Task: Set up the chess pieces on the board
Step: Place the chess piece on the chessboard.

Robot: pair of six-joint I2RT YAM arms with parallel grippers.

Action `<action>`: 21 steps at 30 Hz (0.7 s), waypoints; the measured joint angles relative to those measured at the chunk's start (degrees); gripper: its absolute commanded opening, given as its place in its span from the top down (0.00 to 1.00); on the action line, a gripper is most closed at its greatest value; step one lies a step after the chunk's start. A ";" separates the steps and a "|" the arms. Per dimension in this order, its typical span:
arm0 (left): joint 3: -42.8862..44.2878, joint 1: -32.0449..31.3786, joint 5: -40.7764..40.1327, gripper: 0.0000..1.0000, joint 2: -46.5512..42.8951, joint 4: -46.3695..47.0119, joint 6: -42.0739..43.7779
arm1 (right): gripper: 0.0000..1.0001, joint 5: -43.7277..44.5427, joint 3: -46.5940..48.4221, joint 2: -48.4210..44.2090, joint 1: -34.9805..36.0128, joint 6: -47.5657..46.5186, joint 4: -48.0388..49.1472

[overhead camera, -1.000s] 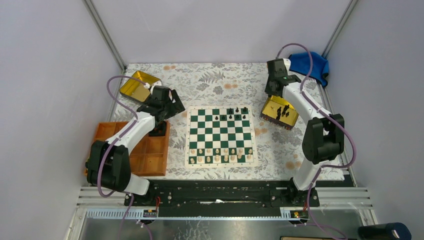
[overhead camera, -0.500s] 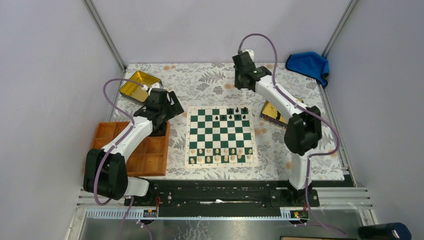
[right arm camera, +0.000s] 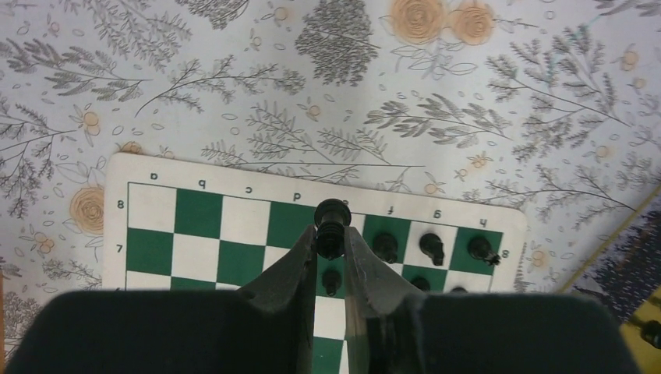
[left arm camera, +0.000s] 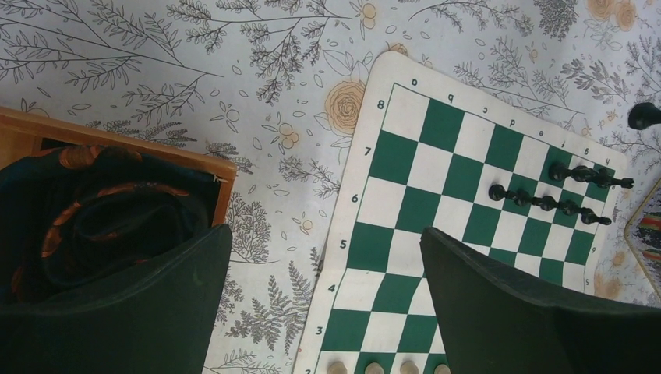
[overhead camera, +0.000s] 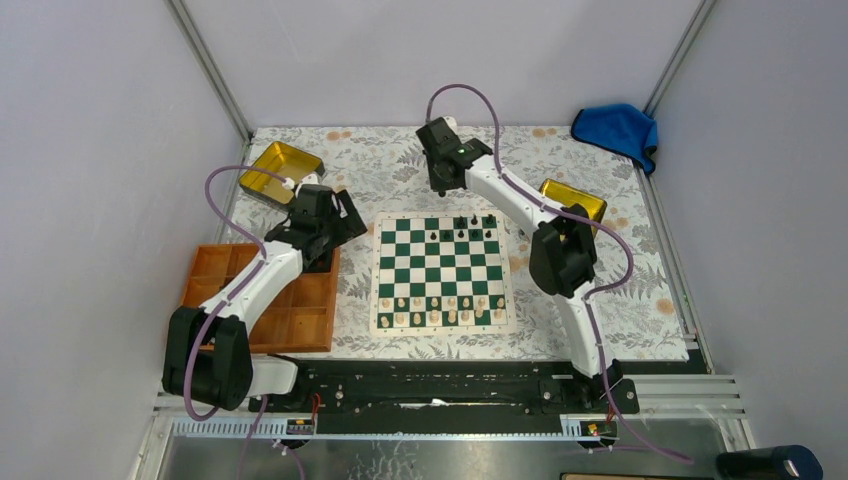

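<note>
Orange tray [overhead camera: 300, 322] left; gold tin [overhead camera: 272, 170] beyond; blue cloth [overhead camera: 618, 128], seemingly crumpled.

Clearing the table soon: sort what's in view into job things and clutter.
Job: board, black chess pieces, held black piece in right hand.
Clutter: orange tray, blue cloth, left gold tin.

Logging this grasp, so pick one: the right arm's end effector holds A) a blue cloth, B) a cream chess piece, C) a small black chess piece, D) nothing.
C: the right wrist view shows the right end effector shut on a small black chess piece over the green-and-white chessboard.
</note>
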 measured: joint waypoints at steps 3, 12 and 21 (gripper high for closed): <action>-0.33 0.00 0.11 0.01 0.00 0.07 0.00 | 1.00 -0.55 1.33 1.66 0.87 0.00 -0.37; -0.55 0.00 0.17 0.01 0.00 0.13 0.02 | 1.00 -2.14 2.99 5.35 2.25 0.02 -1.86; -0.55 0.00 0.17 0.01 0.17 0.15 0.02 | 1.00 -4.37 2.95 6.95 2.64 0.11 -2.01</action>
